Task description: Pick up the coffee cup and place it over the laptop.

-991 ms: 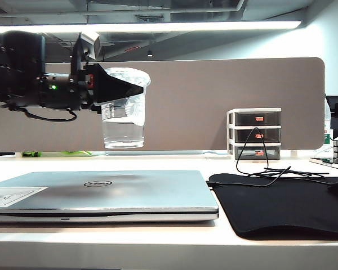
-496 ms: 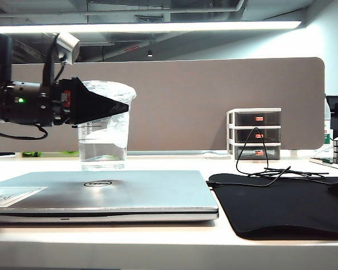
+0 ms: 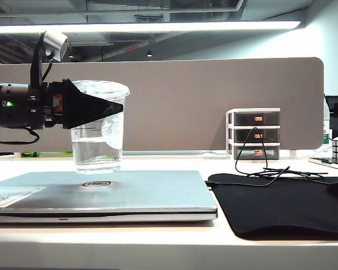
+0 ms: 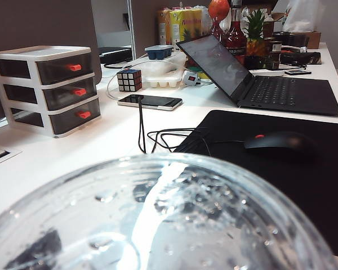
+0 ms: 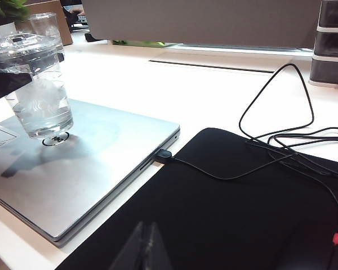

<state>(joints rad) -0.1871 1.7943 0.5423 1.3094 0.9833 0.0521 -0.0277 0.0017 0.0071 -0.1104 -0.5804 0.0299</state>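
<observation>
A: So we've got the left claw (image 3: 110, 106) coming in level from the left, jaws spread wide around the upper part of the coffee cup (image 3: 97, 129). The cup's upright, its base a little above the laptop (image 3: 152, 194) lid by the Dell logo (image 3: 97, 183). Touching yet? Not quite.

B: Agreed, looks like a small but clear gap. Straight down is all that's left, we reckon. The right claw (image 5: 142, 247) is parked low over the black mat (image 5: 225, 214), fingers together, nothing in it, well off from the cup.
</observation>
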